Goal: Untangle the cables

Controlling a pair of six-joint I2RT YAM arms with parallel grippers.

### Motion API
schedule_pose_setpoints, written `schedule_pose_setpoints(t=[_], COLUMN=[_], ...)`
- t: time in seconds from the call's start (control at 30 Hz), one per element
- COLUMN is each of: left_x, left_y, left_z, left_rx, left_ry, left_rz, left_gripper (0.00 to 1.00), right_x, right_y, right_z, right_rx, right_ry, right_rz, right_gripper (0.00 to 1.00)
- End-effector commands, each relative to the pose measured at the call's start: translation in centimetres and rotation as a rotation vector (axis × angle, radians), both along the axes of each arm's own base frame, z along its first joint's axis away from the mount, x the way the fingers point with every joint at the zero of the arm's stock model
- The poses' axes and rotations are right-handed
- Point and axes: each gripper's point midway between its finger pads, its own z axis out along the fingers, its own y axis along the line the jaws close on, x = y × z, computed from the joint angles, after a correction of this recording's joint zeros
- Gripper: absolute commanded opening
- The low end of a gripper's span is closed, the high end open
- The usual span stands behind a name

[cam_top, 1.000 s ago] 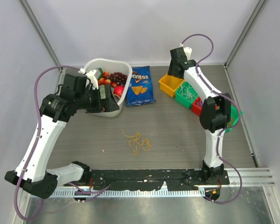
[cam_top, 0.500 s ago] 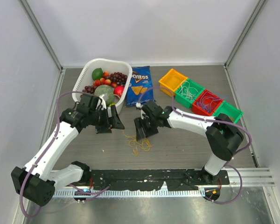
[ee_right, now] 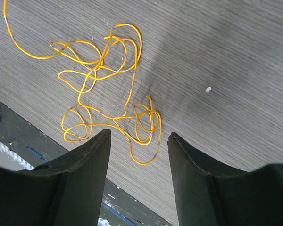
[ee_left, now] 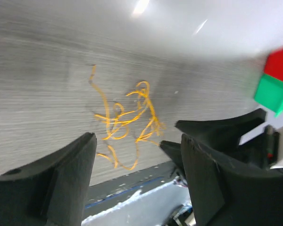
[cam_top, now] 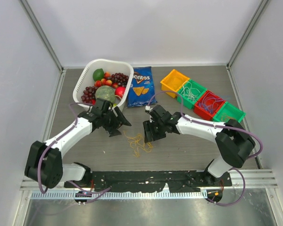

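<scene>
The left pincer [cam_top: 119, 123] hangs spread and empty just left of the tangled orange-yellow cables [cam_top: 138, 142], which lie on the table [cam_top: 188, 148]. The right pincer [cam_top: 147, 133], also spread, hovers over their right edge. A fruit basket [cam_top: 91, 66], chip bag [cam_top: 141, 87] and coloured bins [cam_top: 201, 97] sit behind, well apart from the cables.

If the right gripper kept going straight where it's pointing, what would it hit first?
Probably the yellow cables, which lie straight ahead of the open right gripper in its wrist view, then the table beneath; depth is unclear.
</scene>
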Motion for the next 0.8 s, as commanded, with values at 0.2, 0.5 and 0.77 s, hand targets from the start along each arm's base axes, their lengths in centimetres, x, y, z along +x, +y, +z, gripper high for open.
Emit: schedule_pose_setpoints(t=[0.2,0.5,0.77], left_x=[1.7,1.9,-0.9], left_y=[-2.1,0.9,1.8], left_z=[-3.5,2.7,1.5], left_rx=[-0.04,0.157,0.235], left_ry=[0.161,-0.208,-0.205], left_rz=[0.188,0.164,0.169], left_gripper=[0.59,0.64,0.69], right_x=[0.2,-0.4,-1.0], right_y=[0.8,0.4,-0.1], right_z=[0.8,0.7,1.1], right_rx=[0.028,0.044,0.069], right_ry=[-0.06,-0.064,-0.079], right_rz=[0.045,0.048,0.049], right_gripper=[0.56,0.57,0.58])
